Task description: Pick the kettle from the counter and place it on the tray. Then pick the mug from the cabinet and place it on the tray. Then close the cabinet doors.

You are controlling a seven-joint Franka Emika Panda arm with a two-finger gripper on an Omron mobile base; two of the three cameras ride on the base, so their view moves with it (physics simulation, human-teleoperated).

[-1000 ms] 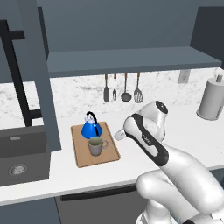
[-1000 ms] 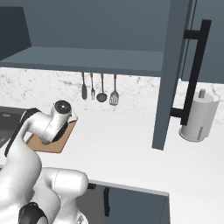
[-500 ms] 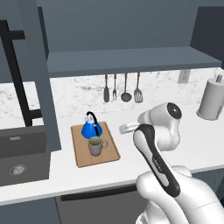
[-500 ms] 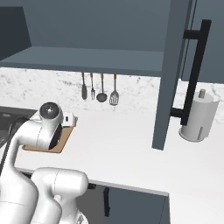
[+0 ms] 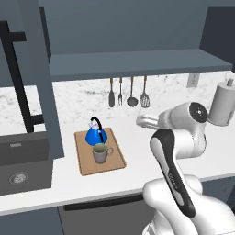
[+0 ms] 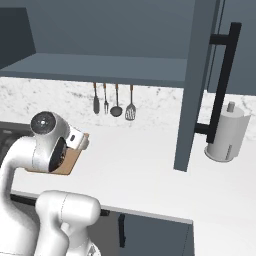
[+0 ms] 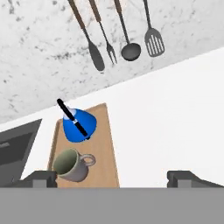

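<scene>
Standing complete: two of three task items. Remaining: one.

Item 1, kettle: on the tray, at its far end toward the backsplash, upright. Placed; judged done.

Item 2, mug: on the same tray, just in front of the kettle, upright, handle toward the bare worktop side. Its olive inside looks empty in the hand view. Placed; judged done.

Item 3, cabinet doors: both open. Left door swung out over the sink side; right door swung out near the paper towel roll. Closing not yet done; this is what is left.

Containers:
- Tray: holds kettle and mug, close together; near end and edges bare.
- Cabinet: open; no objects visible on the shelf board from these angles.
- Sink: beside the tray, nothing seen in it.

Claw: fingers wide apart, holding nothing; hovering above the worktop, right of the tray, facing the backsplash.

Other fixtures: four utensils hanging on the backsplash.
</scene>
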